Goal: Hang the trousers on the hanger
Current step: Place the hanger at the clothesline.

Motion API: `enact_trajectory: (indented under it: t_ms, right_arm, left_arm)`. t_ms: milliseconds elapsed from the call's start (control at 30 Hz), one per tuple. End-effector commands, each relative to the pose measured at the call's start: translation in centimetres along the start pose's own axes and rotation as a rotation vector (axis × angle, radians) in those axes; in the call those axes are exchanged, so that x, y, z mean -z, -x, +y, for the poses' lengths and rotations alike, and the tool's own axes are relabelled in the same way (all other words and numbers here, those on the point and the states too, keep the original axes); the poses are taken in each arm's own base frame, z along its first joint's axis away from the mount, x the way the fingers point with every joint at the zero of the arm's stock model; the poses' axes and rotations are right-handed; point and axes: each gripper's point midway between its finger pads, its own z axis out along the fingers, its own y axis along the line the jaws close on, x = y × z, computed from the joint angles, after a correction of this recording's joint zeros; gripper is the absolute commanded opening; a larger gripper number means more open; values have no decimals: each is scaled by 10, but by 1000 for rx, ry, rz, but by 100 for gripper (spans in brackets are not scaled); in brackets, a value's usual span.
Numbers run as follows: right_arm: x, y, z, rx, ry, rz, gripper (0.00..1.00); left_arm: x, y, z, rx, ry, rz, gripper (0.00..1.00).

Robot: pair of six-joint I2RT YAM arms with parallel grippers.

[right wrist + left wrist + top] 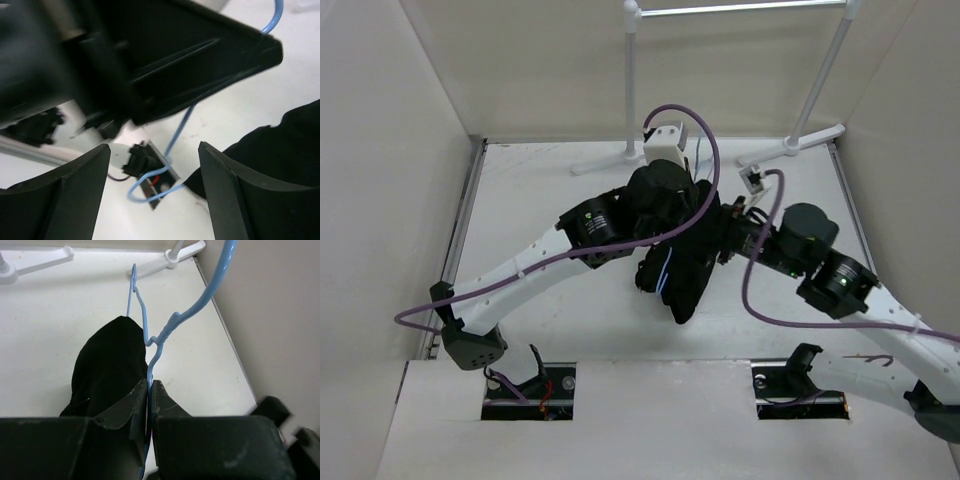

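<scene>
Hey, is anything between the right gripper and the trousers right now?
Nothing visible. The open right gripper has the trousers just beside one finger. Only the hanger wire crosses the gap between its fingers, held by the shut left gripper.

In the left wrist view the hanger (170,324) loses its hook past the top edge, and its lower wire vanishes between the pinched fingers (132,400) of the left gripper (149,386), whose body hides the near end of the trousers (107,365). From above, that gripper covers only a small upper part of the bunched fabric — the wire there is too thin to trace. The right wrist view is half filled by a black, out-of-focus casing (125,50), and the trousers run off its right edge.
</scene>
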Motion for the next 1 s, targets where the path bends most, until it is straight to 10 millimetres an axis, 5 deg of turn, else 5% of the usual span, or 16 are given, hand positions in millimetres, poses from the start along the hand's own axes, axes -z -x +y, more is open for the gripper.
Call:
enact_trajectory:
  t_ms: [0, 200, 400, 533, 767, 867, 900, 933, 967]
  right_arm:
    - [-16, 12, -3, 59, -1, -62, 77]
    - [-35, 0, -19, 38, -20, -64, 64]
    - [-37, -6, -16, -24, 9, -85, 23]
    - [-31, -1, -11, -83, 34, -116, 10]
    - [-22, 24, -12, -100, 37, -153, 7]
    - [-26, 35, -21, -95, 21, -163, 6]
    - [-28, 40, -22, -90, 21, -170, 6]
    - [-29, 46, -23, -84, 21, -175, 6]
    - [-31, 53, -24, -76, 21, -182, 5]
  left_arm:
    - [26, 52, -25, 84, -105, -123, 2]
    - [29, 50, -26, 90, -113, -123, 2]
    - [30, 48, -20, 98, -101, -131, 2]
    - [28, 47, -12, 109, -83, -136, 6]
    - [38, 64, 15, 141, -47, -205, 55]
    - [47, 75, 37, 162, -17, -243, 65]
    - [51, 80, 44, 167, -9, -255, 74]
    - [56, 83, 51, 166, 3, -263, 100]
    - [61, 87, 62, 164, 19, -277, 100]
